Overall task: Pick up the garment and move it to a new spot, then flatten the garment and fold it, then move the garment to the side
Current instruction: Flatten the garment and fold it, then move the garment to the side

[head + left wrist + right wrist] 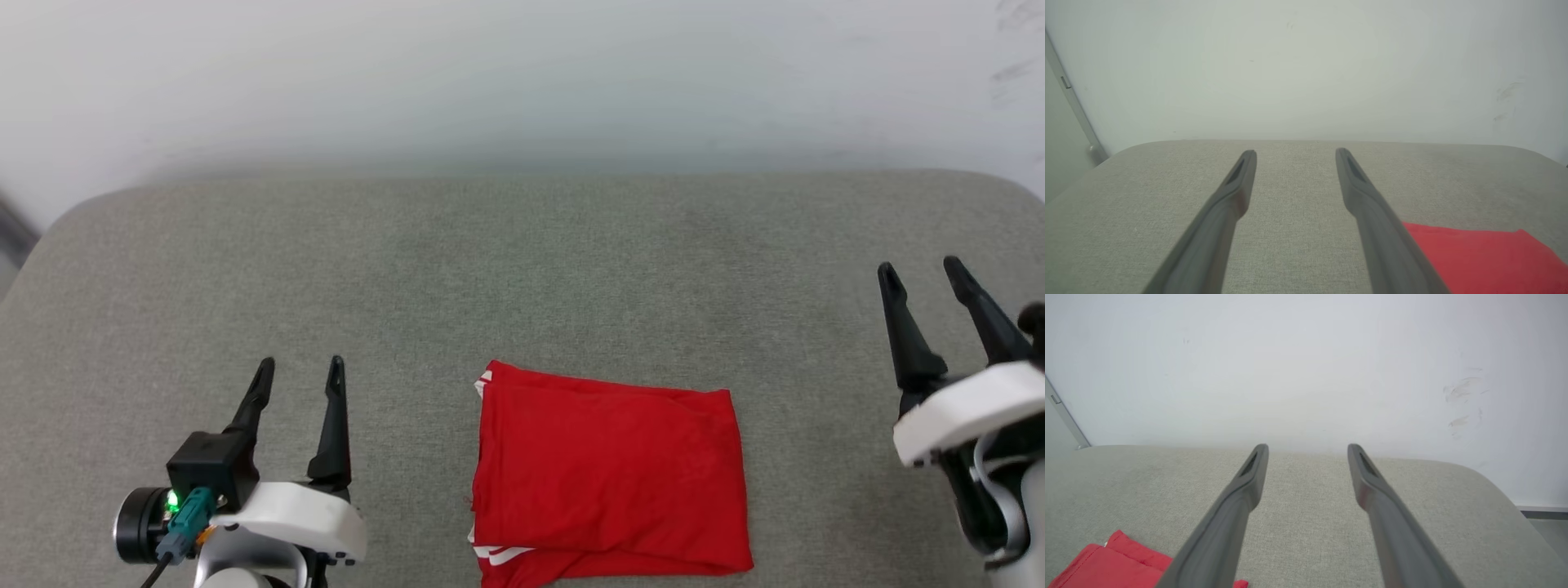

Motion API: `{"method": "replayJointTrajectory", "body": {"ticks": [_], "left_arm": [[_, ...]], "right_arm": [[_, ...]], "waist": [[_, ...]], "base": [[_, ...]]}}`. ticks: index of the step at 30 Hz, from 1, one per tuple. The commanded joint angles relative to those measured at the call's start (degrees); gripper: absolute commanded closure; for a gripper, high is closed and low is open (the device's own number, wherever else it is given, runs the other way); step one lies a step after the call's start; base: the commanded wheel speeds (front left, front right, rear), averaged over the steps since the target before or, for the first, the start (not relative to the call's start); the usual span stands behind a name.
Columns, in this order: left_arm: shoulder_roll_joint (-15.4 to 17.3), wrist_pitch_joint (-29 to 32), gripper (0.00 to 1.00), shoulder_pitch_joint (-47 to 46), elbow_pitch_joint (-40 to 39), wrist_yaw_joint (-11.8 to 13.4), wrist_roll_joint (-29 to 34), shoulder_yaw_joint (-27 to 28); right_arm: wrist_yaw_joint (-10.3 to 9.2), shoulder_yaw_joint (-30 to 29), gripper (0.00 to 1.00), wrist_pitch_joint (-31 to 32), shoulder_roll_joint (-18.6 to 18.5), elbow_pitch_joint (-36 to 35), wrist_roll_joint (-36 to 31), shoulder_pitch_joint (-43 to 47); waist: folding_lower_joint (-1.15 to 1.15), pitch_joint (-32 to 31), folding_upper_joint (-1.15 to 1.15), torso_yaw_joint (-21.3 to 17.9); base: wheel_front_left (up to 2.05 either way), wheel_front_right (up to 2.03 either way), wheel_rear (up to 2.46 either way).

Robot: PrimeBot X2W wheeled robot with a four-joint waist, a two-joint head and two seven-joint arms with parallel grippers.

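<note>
The garment [608, 478] is a red shirt folded into a neat rectangle, with bits of white trim at its left edge. It lies near the front middle of the grey cushioned surface [522, 269]. My left gripper [300, 369] hovers open to the left of it, nothing between its fingers. My right gripper [922, 273] stands open at the far right, apart from the cloth. In the left wrist view the garment [1486, 261] shows at the lower right beside the open left gripper [1295, 154]. In the right wrist view the garment [1114, 563] sits at the lower left of the open right gripper [1308, 448].
A pale wall [522, 73] rises directly behind the grey surface. The surface has rounded back corners [90, 204], and its right edge [1502, 490] drops to the floor. A grey vertical frame [1073, 102] stands at the left.
</note>
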Motion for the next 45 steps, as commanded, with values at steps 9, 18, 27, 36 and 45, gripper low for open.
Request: {"method": "replayJointTrajectory", "body": {"ticks": [9, 18, 27, 36, 45], "left_arm": [[0.7, -1.6, 0.00, 4.4, 1.4, 0.5, -0.2, 0.6], [0.9, -1.8, 0.00, 5.7, 2.5, 0.4, -0.5, 0.3], [0.8, -1.7, 0.00, 4.5, 2.8, 0.7, -0.1, -0.1], [0.1, -2.4, 0.00, 3.1, 2.4, 0.6, 0.0, 0.8], [-1.8, -3.1, 0.00, 0.3, 2.6, -0.7, 1.2, 1.2]], "right_arm": [[-0.01, -3.4, 0.00, 2.7, 7.6, -15.3, -4.7, 16.1], [-0.01, -3.4, 0.00, 4.6, 9.8, -19.7, -6.0, 21.0], [-0.01, -4.0, 0.00, 5.8, 9.7, -20.9, -6.2, 20.4], [0.00, -11.5, 0.00, 16.9, 6.7, -12.8, 3.4, 17.7], [0.00, -13.3, 0.00, 38.3, 3.5, 2.1, 18.5, 12.6]], "waist": [[0.00, -3.6, 0.00, -0.8], [0.00, -4.4, 0.00, -1.6], [0.00, -4.0, 0.00, -1.8], [0.00, -2.9, 0.00, -0.9], [0.00, 0.5, 0.00, 3.0]], "base": [[0.00, 0.00, 0.00], [0.00, 0.00, 0.00], [0.00, 0.00, 0.00], [0.00, 0.00, 0.00], [0.00, 0.00, 0.00]]}}
